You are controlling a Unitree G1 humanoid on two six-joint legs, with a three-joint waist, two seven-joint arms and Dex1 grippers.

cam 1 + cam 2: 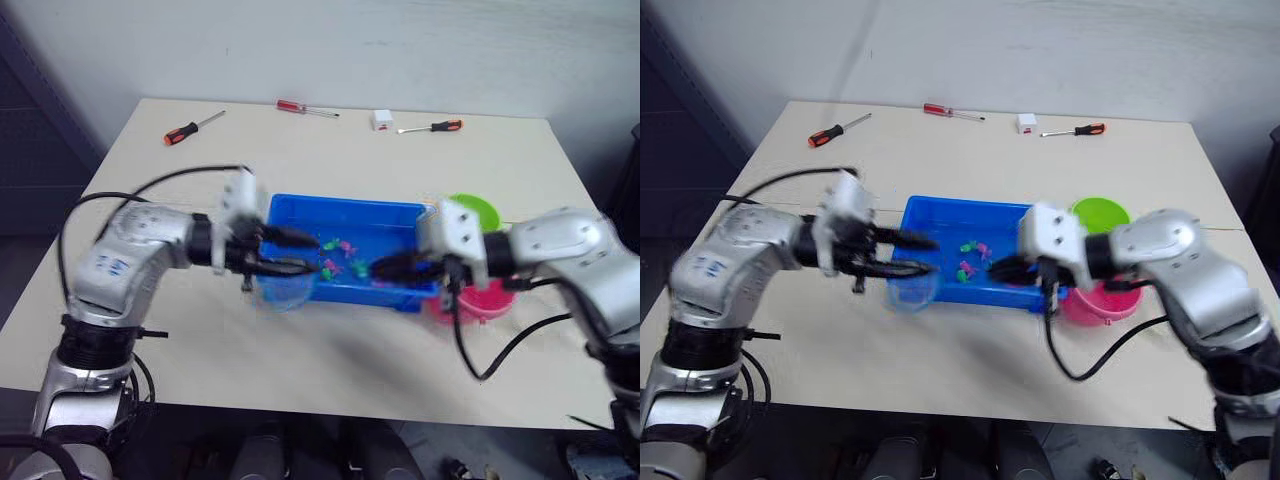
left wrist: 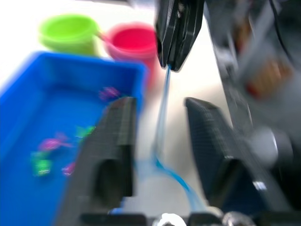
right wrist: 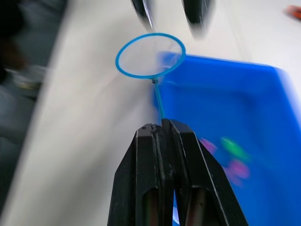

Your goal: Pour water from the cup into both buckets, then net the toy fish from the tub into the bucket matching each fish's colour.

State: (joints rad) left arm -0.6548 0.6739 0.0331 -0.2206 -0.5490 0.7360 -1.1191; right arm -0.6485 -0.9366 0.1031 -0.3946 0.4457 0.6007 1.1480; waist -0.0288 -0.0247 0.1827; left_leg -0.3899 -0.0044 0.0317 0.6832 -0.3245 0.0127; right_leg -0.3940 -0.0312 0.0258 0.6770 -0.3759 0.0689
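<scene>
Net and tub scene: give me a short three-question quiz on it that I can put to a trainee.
1. True or false: the right tool is shut on the handle of the net.
2. Where do the toy fish lie? A: in the tub. B: in the pink bucket. C: on the bare table top.
3. Fill the gap: ___ screwdrivers lie along the far side of the table.

Key: 1 true; 2 A; 3 three.

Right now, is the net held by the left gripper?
No, the right gripper is shut on the net by its handle; the left gripper is open.
</scene>
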